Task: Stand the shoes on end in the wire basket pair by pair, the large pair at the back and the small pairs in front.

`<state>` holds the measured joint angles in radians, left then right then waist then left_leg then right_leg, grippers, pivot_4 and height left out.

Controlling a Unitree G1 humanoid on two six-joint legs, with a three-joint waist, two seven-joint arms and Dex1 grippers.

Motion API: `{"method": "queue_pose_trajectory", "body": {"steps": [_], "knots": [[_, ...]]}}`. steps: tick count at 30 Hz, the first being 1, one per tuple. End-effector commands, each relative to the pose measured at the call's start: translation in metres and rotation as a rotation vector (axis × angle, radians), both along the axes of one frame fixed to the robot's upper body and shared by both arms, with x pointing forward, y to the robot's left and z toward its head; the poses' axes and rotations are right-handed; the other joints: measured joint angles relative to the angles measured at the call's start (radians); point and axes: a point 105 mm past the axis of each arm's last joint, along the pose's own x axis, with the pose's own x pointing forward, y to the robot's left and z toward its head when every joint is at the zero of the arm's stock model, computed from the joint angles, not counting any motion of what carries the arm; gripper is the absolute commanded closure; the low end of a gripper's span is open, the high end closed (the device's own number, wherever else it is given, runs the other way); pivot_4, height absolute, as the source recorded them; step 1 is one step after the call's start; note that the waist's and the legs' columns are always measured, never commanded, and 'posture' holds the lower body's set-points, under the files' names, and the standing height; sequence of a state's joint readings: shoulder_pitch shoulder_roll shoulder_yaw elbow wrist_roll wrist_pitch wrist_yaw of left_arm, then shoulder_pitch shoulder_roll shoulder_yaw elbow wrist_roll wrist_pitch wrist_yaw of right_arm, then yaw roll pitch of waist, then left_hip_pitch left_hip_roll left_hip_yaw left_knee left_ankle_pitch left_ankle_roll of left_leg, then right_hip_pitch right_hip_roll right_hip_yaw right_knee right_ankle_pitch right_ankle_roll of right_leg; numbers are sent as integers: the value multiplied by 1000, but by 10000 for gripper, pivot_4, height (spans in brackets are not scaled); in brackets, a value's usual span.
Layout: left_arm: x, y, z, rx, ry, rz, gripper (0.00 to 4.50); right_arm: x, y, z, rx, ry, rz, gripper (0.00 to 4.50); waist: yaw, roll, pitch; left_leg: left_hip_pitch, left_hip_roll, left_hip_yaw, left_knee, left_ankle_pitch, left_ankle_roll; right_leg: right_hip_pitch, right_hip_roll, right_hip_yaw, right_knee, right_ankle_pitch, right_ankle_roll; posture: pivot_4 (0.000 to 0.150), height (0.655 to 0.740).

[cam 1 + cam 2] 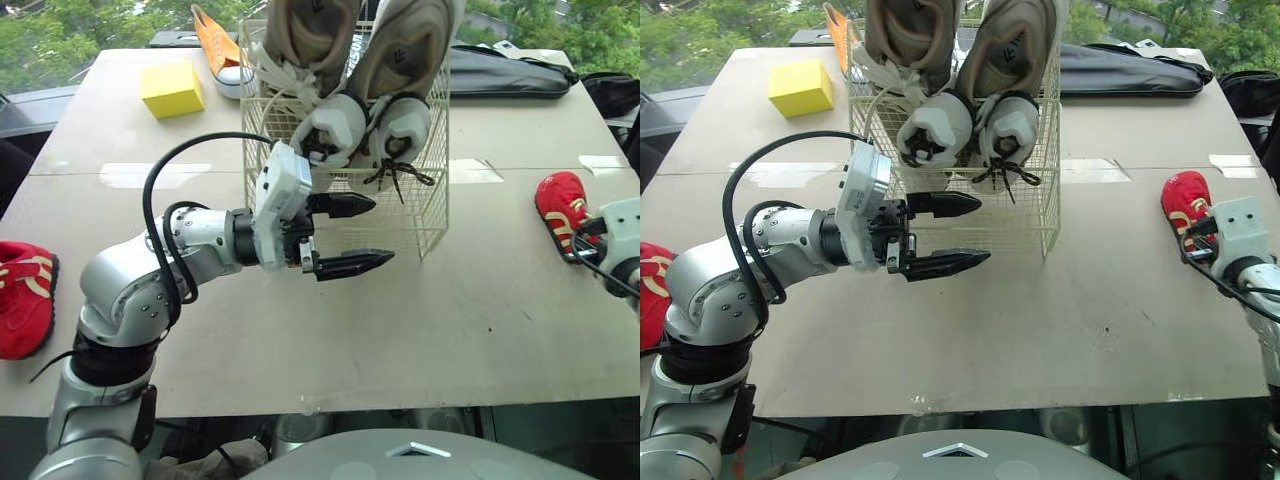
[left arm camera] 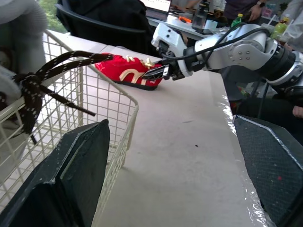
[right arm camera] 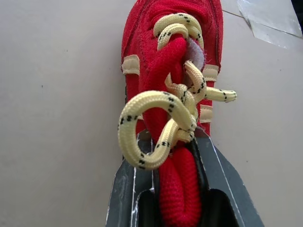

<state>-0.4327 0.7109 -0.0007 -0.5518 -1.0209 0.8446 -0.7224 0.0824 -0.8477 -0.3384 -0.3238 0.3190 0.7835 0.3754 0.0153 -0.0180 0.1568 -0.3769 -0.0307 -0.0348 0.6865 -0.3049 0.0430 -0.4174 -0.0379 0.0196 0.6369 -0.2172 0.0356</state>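
Left gripper is closest: fingers spread wide, nothing between them, tips just short of the front wall of the wire basket.

Basket load: large tan pair on end at the back, white pair on end just in front of it, dark laces hanging out over the wire.

Right gripper: fingers clamped on red fabric at the near end of the red shoe (sole looks to be on the tabletop, not lifted yet).

Key relation: the shoe's long axis runs straight ahead of the right fingers, away from the wrist. The basket sits well apart from them, off to the robot's left across bare tabletop. So my read is lift, carry left, tip the shoe onto its end, and drop it into the front strip.

The second red shoe lies well behind the left fingers, out by that arm's elbow. The left arm is nearer it.

Risk: the loose yellow laces could snag on the wire.
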Motion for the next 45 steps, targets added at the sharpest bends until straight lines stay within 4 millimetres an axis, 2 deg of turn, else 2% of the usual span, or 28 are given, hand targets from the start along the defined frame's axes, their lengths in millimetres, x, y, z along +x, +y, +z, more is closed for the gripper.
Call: {"method": "queue_pose_trajectory", "body": {"steps": [1,3,4,6,8,12,16,19,23,24,25,30,32,33,35,37,38,39,40,43,45], "knots": [[2,5,24,-43,96,-49,0,-34,42,81,-59,-98,507,44945,1,4,3,-1,0,-1,0,0,0,0,0,-1,-1,0,0,1500,7400],[5,7,34,-43,162,-84,0,-64,57,96,-97,6,726,44962,-1,9,6,-2,0,-1,1,0,1,0,-1,-2,-1,0,1,1500,7400],[6,7,37,-41,182,-94,0,-72,61,100,-118,41,785,44967,-5,8,6,-2,0,-1,2,-3,4,0,0,-3,-1,0,1,1500,7400],[5,7,42,9,238,-140,0,-86,70,113,-232,116,933,44991,-16,2,6,2,1,-1,1,-3,5,3,2,-5,-1,0,1,1500,7400],[6,6,46,42,277,-178,0,-91,81,125,-300,145,1047,45000,-25,1,8,5,2,0,1,-3,5,5,2,-5,0,0,1,1500,7400],[14,-10,56,98,345,-251,0,-85,132,142,-474,35,1346,45000,-29,1,10,8,1,3,1,-2,3,6,1,-2,1,0,1,1500,7400],[13,-24,45,208,372,-299,0,-69,166,149,-560,-139,1487,45000,-31,-1,11,8,1,2,0,1,-1,6,-3,-3,1,0,0,1500,7400],[10,-29,37,267,387,-335,0,-61,186,161,-597,-256,1563,45000,-31,-1,12,4,1,3,0,1,-2,1,-4,-1,1,0,0,1500,7400],[3,-26,22,341,410,-360,0,-58,201,179,-626,-364,1607,45000,-25,-2,13,-11,0,1,2,2,-4,-15,-6,-1,4,0,0,1500,7400],[1,-26,19,348,414,-367,5083,-58,203,183,-628,-384,1613,45000,-24,-2,12,-12,0,0,2,2,-4,-15,-6,-1,3,0,0,1500,7400],[0,-26,18,347,416,-374,8276,-59,205,185,-629,-397,1622,45000,-22,-2,12,-13,0,0,2,2,-4,-16,-6,-1,3,0,0,1500,7400],[1,-24,23,297,401,-376,31130,-64,209,182,-580,-363,1662,45000,-18,-2,12,-15,-2,-1,3,2,-3,-16,-8,-3,3,0,0,1500,7400],[0,-23,28,247,400,-381,36450,-64,210,187,-459,-343,1634,45000,-19,-2,12,-15,-2,-2,4,2,-3,-16,-8,-3,4,0,0,1500,7400],[0,-22,29,234,402,-378,37559,-63,210,188,-442,-335,1624,37213,-20,-2,12,-15,-2,-2,4,2,-3,-16,-8,-3,5,0,0,1500,7400],[1,-18,30,197,396,-357,37957,-61,207,182,-450,-316,1612,33182,-23,-1,12,-15,-2,-2,4,2,-3,-16,-8,-3,5,0,0,1500,7400],[2,-15,32,153,401,-338,38515,-57,204,180,-454,-327,1572,22766,-25,-1,12,-14,-1,-2,4,2,-3,-16,-8,-3,5,0,0,1500,7400],[2,-14,32,140,391,-322,38545,-55,200,181,-457,-333,1539,19069,-25,-1,12,-14,-1,-2,4,2,-3,-16,-8,-3,6,0,0,1500,7400],[4,-12,32,117,372,-299,38550,-52,194,179,-438,-309,1496,15972,-25,-1,12,-14,-1,-2,4,2,-3,-16,-8,-3,6,0,0,1500,7400],[5,-10,35,68,343,-280,38618,-49,182,178,-366,-252,1416,11029,-23,-2,12,-14,-1,-2,4,2,-3,-16,-8,-2,6,0,0,1500,7400],[10,-8,48,-88,237,-217,38625,-43,151,172,-108,-148,1173,10691,-13,-2,11,-14,-2,-2,4,2,-3,-15,-9,-2,5,0,0,1500,7400],[17,-9,55,-179,127,-134,38667,-48,144,153,177,-106,1034,10691,-6,-8,7,-15,-1,-3,4,2,-3,-15,-9,-3,5,1,0,1500,7400]]}}
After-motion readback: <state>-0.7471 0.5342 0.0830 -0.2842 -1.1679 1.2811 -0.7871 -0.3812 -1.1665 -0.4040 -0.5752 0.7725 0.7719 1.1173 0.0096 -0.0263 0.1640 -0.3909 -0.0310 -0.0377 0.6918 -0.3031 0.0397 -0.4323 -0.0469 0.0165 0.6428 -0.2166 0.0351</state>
